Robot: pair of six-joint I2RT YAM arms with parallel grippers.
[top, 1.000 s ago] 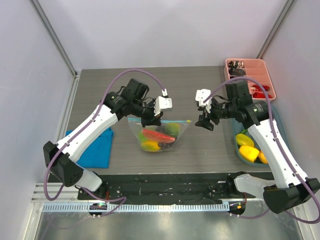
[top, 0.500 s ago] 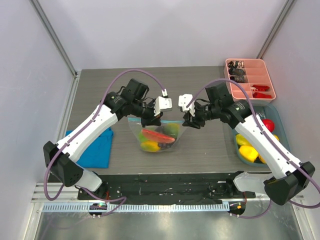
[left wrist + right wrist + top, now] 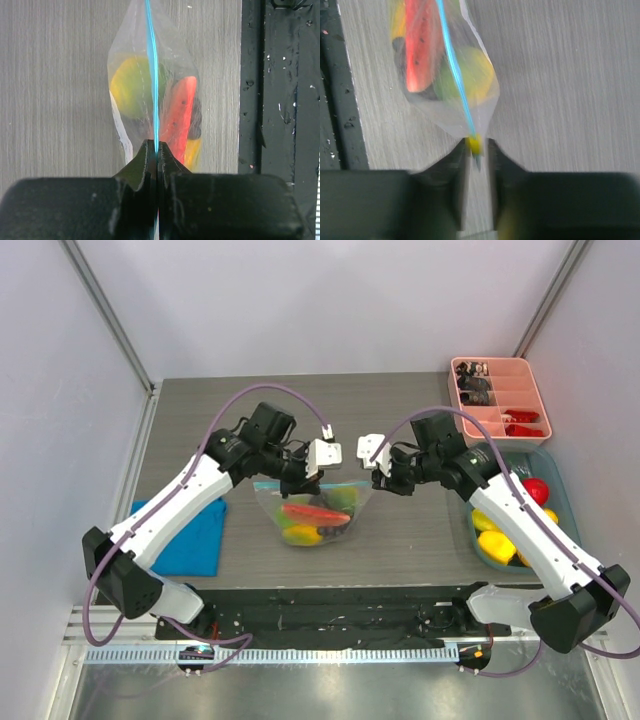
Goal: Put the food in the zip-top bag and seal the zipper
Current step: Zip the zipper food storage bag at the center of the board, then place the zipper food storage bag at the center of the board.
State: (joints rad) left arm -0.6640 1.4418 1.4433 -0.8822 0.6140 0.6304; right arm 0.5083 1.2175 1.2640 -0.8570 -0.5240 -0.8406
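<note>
The zip-top bag (image 3: 316, 512) hangs above the table with food inside: a red watermelon slice (image 3: 182, 115), a yellow-green fruit (image 3: 127, 85) and dark grapes. My left gripper (image 3: 156, 145) is shut on the teal zipper (image 3: 152, 75) a little left of the middle of the bag's top edge. My right gripper (image 3: 477, 145) is at the bag's right corner. Its jaws stand narrowly apart around the yellow slider (image 3: 474, 144) at the end of the zipper (image 3: 454, 65), with a gap on one side; this view is blurred. In the top view both grippers (image 3: 293, 480) (image 3: 380, 480) are at the bag.
A teal bin (image 3: 473, 540) at the right holds more yellow fruit (image 3: 497, 543) and a red one (image 3: 538, 488). A pink tray (image 3: 500, 395) stands at the back right. A blue cloth (image 3: 190, 535) lies at the left. A black mat (image 3: 330, 605) lines the near edge.
My right gripper has moved left to the bag's right corner and its jaws have narrowed around the slider. The left gripper has kept its hold on the zipper.
</note>
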